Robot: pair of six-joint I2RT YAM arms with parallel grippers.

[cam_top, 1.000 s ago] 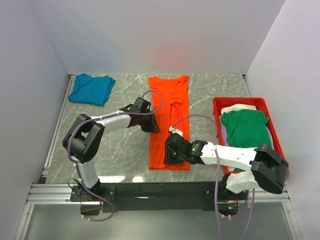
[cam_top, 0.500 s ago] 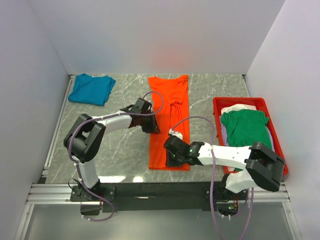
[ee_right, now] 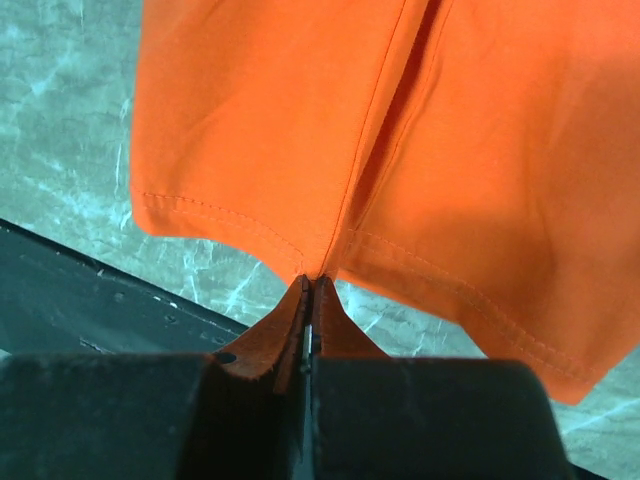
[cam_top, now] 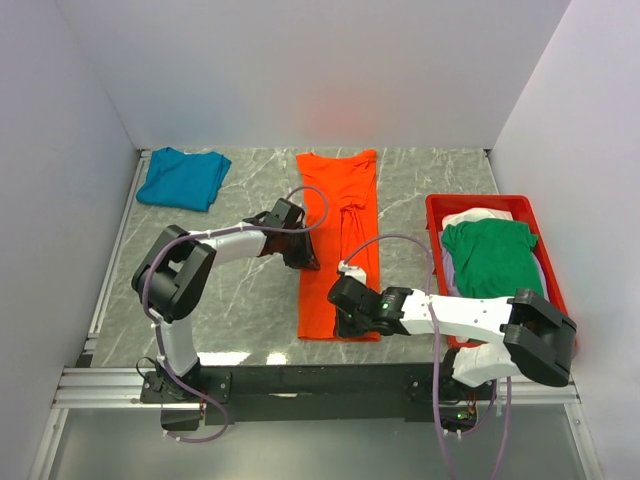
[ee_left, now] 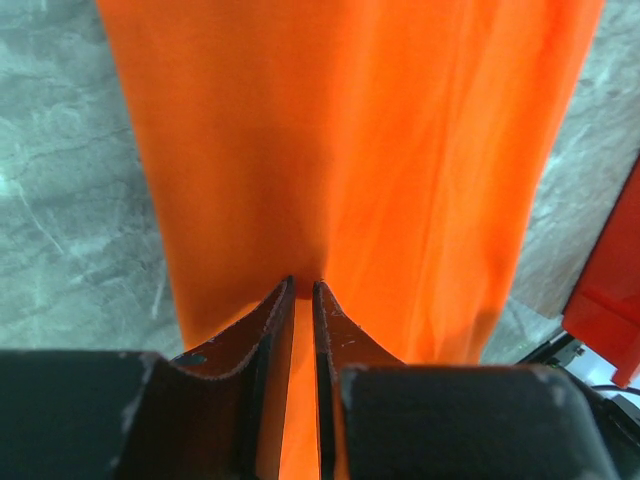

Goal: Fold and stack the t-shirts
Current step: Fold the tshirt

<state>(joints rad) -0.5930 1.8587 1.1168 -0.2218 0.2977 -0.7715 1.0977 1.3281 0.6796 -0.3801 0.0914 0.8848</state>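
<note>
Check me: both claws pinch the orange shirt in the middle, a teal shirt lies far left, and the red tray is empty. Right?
Not quite. The red tray is not empty: the top view shows a green shirt in it, over a white shirt. The rest holds: the left gripper and right gripper both pinch the orange shirt, and the teal shirt lies far left.

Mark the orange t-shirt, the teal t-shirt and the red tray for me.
orange t-shirt (cam_top: pixel 338 172), top external view, flat cloth near its far end
teal t-shirt (cam_top: pixel 182 178), top external view, middle of the cloth
red tray (cam_top: pixel 475 201), top external view, far rim
</note>
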